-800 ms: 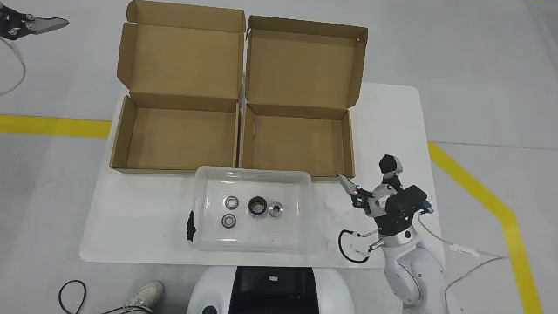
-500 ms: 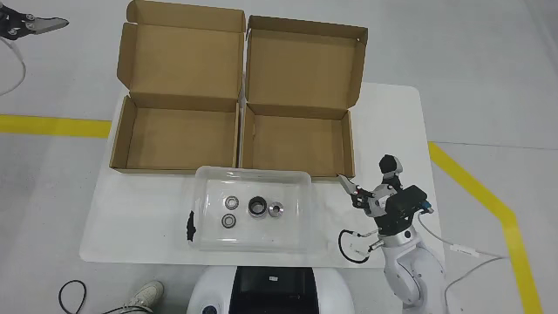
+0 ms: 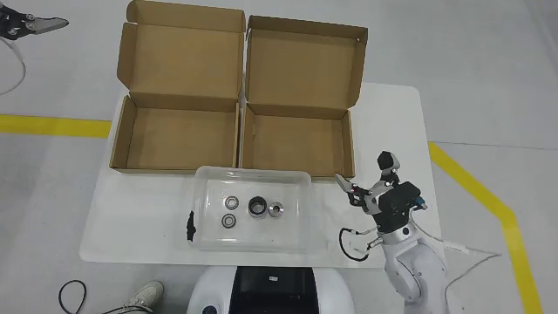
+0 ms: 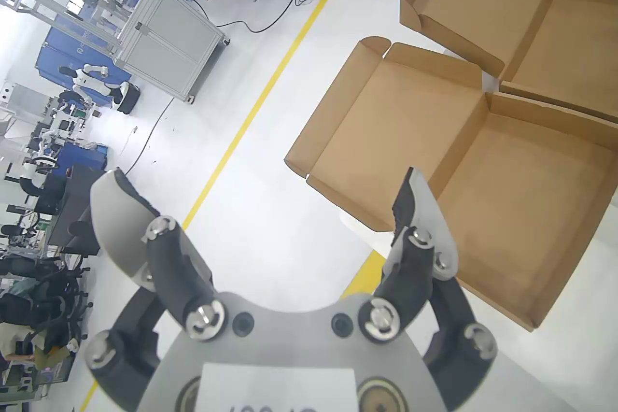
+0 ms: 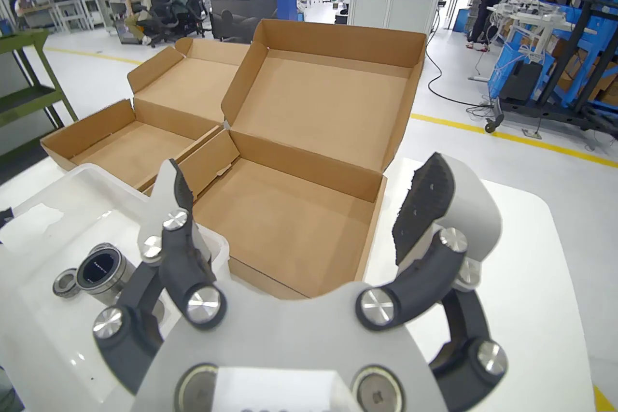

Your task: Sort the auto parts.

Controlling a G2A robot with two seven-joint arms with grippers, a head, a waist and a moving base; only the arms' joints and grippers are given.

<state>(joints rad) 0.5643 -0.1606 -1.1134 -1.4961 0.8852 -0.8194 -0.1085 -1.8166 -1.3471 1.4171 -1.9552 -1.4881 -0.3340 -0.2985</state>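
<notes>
Several metal auto parts lie in a clear plastic bin (image 3: 209,235) at the table's front: a dark bearing sleeve (image 3: 257,207) (image 5: 99,269), a silver piece (image 3: 276,210) and two small rings (image 3: 233,201) (image 3: 228,221). My right gripper (image 3: 364,172) (image 5: 304,191) hangs open and empty over the table, just right of the bin's far corner. My left gripper (image 3: 44,23) (image 4: 265,201) is open and empty, out over the floor far to the left of the table.
Two open, empty cardboard boxes, left (image 3: 174,139) (image 4: 521,211) and right (image 3: 296,144) (image 5: 289,220), stand side by side behind the bin with lids folded back. A small black item (image 3: 190,225) sits at the bin's left edge. Bare white table (image 3: 392,113) lies right of the boxes.
My right gripper has shifted slightly to the left, toward the bin. The left gripper and the parts have stayed put.
</notes>
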